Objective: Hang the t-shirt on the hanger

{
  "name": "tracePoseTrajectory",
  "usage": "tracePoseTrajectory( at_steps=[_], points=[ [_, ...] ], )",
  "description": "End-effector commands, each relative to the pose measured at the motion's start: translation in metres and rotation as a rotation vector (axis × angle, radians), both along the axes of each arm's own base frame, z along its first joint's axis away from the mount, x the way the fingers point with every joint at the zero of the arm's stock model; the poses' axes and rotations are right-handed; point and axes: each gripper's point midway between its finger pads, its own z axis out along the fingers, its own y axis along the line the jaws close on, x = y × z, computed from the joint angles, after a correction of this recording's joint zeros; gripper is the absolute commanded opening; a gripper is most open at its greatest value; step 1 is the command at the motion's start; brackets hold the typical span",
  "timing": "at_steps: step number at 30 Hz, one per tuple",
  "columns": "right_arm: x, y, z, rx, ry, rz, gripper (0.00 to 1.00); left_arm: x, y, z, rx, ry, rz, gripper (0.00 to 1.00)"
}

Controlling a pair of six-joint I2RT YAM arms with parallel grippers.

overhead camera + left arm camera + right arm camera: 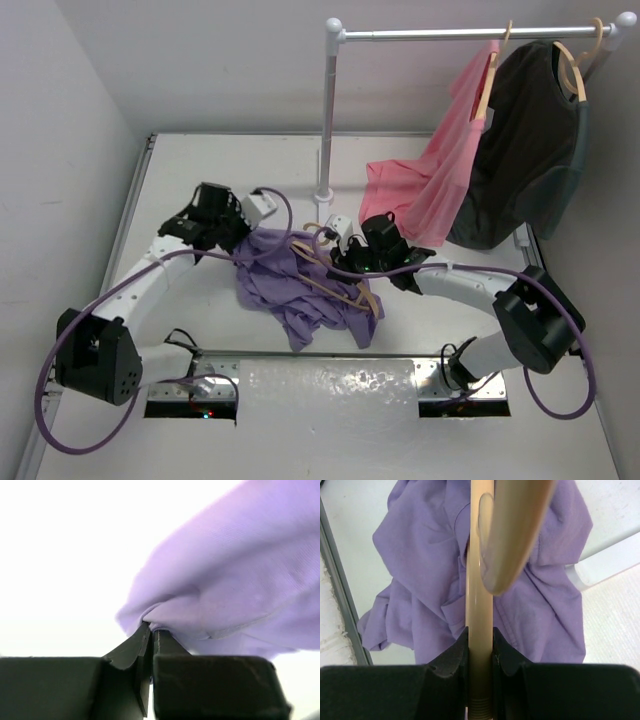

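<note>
The lavender t-shirt (290,285) lies bunched on the table between the arms. The tan wooden hanger (335,280) lies across it, one arm running toward the front right. My left gripper (237,237) is shut on the shirt's upper left edge; in the left wrist view the cloth (240,580) is pinched at the fingertips (151,632). My right gripper (345,250) is shut on the hanger's hook stem; in the right wrist view the stem (480,605) runs between the fingers over the shirt (420,565).
A white rack pole (328,110) stands at the back middle with a rail (470,33) to the right. A pink garment (440,170) and a dark shirt (525,150) hang there on like hangers. A wall runs along the left.
</note>
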Motion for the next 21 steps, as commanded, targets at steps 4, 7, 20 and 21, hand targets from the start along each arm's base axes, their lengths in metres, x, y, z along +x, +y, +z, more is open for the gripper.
tracePoseTrajectory(
  at_steps=[4, 7, 20, 21],
  points=[
    [0.023, 0.011, 0.038, 0.060, -0.165, 0.016, 0.00, 0.035, 0.039, 0.051, 0.092, -0.184, 0.073, 0.00],
    [0.024, 0.014, 0.049, 0.088, -0.199, 0.022, 0.00, 0.039, 0.045, 0.052, 0.122, -0.194, 0.084, 0.00],
    [0.027, 0.009, 0.073, 0.099, -0.289, 0.019, 0.00, 0.001, 0.064, 0.040, 0.392, -0.062, -0.303, 0.11],
    [0.028, 0.007, 0.074, 0.092, -0.295, 0.022, 0.00, -0.004, 0.065, 0.034, 0.394, -0.049, -0.319, 0.14]
  ],
)
